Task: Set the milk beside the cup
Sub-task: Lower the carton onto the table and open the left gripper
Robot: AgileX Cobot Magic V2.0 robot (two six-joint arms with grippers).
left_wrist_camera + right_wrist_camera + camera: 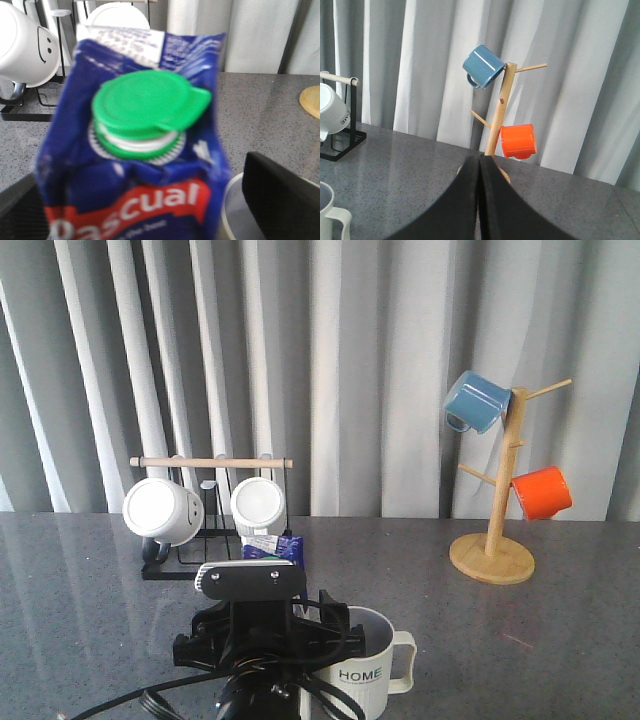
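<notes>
1. White mugs (163, 510) on a black rack (210, 540): far left of the counter (80, 580), behind the work zone; an obstacle only if the carton drifts back.
2. Left gripper (135, 210): jaws open around the milk (145, 150), a dark finger either side of the carton; green cap (147, 107) up. In the front view the arm hides most of the carton (272, 546).
3. Step, as judged: left jaws open at the carton, milk not gripped.
4. Cup (370, 670): just right of the carton, handle facing right. Next move calls for moving the open left gripper without knocking its rim.
5. Open counter: wide between cup and wooden mug tree (495, 540).
6. Right gripper (480, 200): jaws pressed together, empty, idle.
</notes>
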